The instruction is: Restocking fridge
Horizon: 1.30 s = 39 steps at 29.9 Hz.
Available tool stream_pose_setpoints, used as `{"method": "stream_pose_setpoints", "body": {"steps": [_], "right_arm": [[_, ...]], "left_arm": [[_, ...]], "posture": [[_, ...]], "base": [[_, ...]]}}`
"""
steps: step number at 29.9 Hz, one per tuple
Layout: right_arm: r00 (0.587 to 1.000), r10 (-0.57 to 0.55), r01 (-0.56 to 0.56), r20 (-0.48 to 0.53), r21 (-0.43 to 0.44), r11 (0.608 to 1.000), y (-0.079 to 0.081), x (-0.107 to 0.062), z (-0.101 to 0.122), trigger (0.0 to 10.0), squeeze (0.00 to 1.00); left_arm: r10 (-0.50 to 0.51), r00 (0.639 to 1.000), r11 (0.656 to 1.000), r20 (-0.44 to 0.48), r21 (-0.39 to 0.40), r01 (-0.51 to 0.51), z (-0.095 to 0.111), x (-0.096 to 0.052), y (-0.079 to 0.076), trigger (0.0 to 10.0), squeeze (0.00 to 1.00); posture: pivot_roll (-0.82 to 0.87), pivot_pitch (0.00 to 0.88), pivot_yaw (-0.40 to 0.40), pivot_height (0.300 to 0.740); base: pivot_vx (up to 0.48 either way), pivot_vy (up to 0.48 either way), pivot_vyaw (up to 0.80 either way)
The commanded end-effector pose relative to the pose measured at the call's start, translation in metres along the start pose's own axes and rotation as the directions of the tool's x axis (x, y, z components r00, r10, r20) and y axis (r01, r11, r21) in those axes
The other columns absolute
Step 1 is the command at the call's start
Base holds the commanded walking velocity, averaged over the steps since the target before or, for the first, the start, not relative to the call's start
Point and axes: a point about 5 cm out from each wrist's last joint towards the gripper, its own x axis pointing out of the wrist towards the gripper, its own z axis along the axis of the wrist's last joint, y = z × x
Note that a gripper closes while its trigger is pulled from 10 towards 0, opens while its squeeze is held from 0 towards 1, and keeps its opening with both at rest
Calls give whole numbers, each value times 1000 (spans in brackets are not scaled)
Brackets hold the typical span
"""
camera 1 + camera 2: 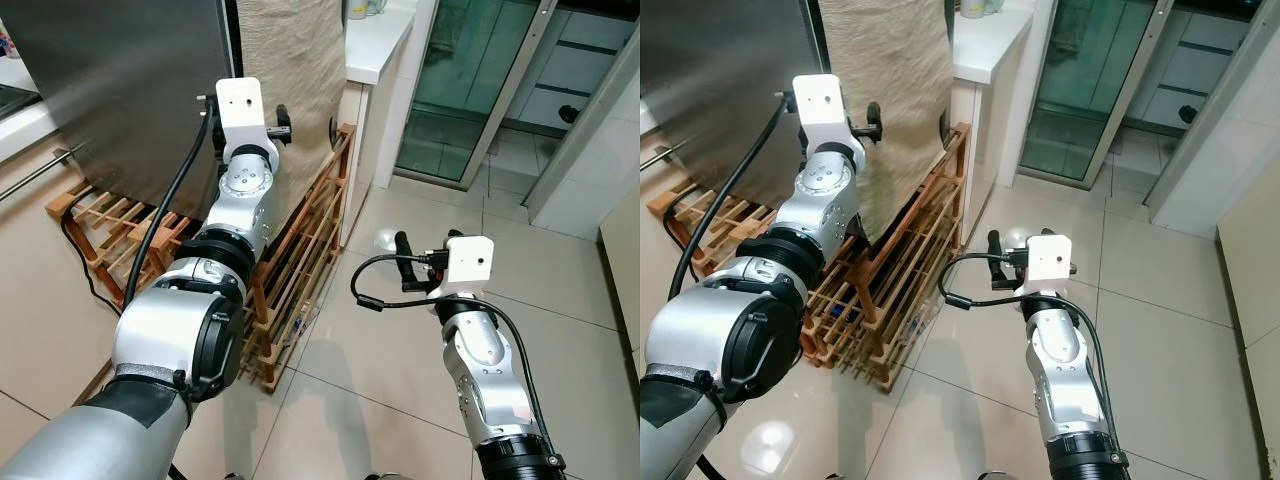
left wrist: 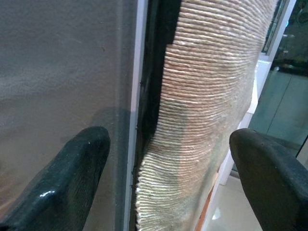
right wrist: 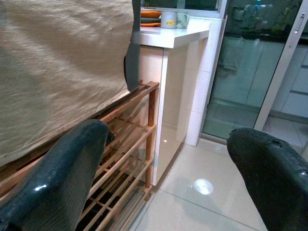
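Note:
The fridge's grey steel door point(image 1: 120, 90) is closed at the upper left. A beige woven cloth point(image 1: 295, 70) hangs down the fridge's side next to it. My left gripper point(image 1: 308, 125) is raised in front of the door's right edge, open and empty. In the left wrist view, one finger point(image 2: 72, 178) lies before the steel door point(image 2: 62, 72) and the other to the right of the cloth point(image 2: 207, 96), with the dark door gap between them. My right gripper point(image 1: 420, 260) hovers high over the floor tiles to the right, open and empty.
A slatted wooden rack point(image 1: 300, 270) stands under and beside the fridge. Right of the cloth, a white counter point(image 3: 173, 33) holds a mug point(image 3: 169, 19) and plates. Beyond it is a glass sliding door point(image 1: 470, 80). Open tiled floor point(image 1: 380, 400) spreads out on the right.

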Motion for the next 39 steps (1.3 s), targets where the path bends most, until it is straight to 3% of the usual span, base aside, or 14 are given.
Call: {"method": "stream_pose_setpoints", "body": {"steps": [1, 9, 15, 20, 25, 28, 30, 33, 34, 37, 38, 39], "right_arm": [[1000, 1, -1, -7, -3, 1000, -1, -1, 1, 10000, 914], [1000, 10, -10, -11, -5, 1000, 1, -1, 1, 10000, 914], [1000, 11, -11, -12, -6, 1000, 1, -1, 1, 10000, 914], [999, 29, -29, -16, -9, 1000, 5, 0, 1, 10000, 918], [1000, 22, -22, -15, -9, 1000, 3, 0, 1, 10000, 918], [1000, 25, -26, -17, -15, 1000, 2, -3, 1, 10000, 918], [1000, 23, -23, -20, -17, 1000, 0, -4, 1, 10000, 914], [1000, 22, -22, -21, -17, 1000, -1, -4, 1, 10000, 914], [999, 23, -23, -23, -18, 1000, -1, -4, 1, 10000, 914], [999, 23, -23, -23, -18, 1000, -1, -4, 1, 10000, 914], [999, 24, -25, -25, -19, 1000, -1, -5, 1, 10000, 914], [999, 24, -25, -25, -19, 1000, -1, -5, 1, 10000, 914]], "left_arm": [[-28, 999, 999, 15, -17, 28, 5, 1, -6, 10000, 0], [-147, 987, 988, 59, -30, 149, 16, -1, -29, 10000, 0], [-150, 987, 988, 55, -10, 151, 17, -1, -32, 10000, 0], [-174, 984, 984, -27, 23, 175, 4, -8, -51, 10000, 0], [-227, 971, 973, -76, 20, 230, -5, -12, -60, 10000, 0], [-388, 917, 921, -90, -81, 382, -7, -21, -83, 10000, 0], [-542, 838, 837, -59, -125, 533, -5, -33, -108, 10000, 0], [-582, 812, 810, -49, -126, 573, -4, -36, -115, 10000, 0], [-625, 780, 775, -31, -150, 614, -3, -41, -123, 10000, 0], [-625, 780, 775, -31, -150, 614, -3, -41, -123, 10000, 0], [-661, 750, 742, -12, -161, 651, -1, -44, -129, 10000, 0], [-661, 750, 742, -12, -161, 651, -1, -44, -129, 10000, 0]], "posture": [[-120, 0, 6, 740], [-125, 0, 8, 740], [-123, 0, 10, 740], [-142, 0, 18, 740], [-157, 0, 21, 740], [-166, 0, 20, 740], [-166, 0, 14, 740], [-166, 0, 14, 740], [-165, 0, 12, 740], [-165, 0, 12, 740], [-162, 0, 8, 740], [-162, 0, 8, 740]], "base": [[0, 0, 0], [0, 0, 0], [0, 0, 0], [0, 0, 0], [0, 0, 0], [0, 0, 0], [0, 0, 0], [0, 0, 0], [0, 0, 0], [0, 0, 0], [0, 0, 0], [0, 0, 0]]}}
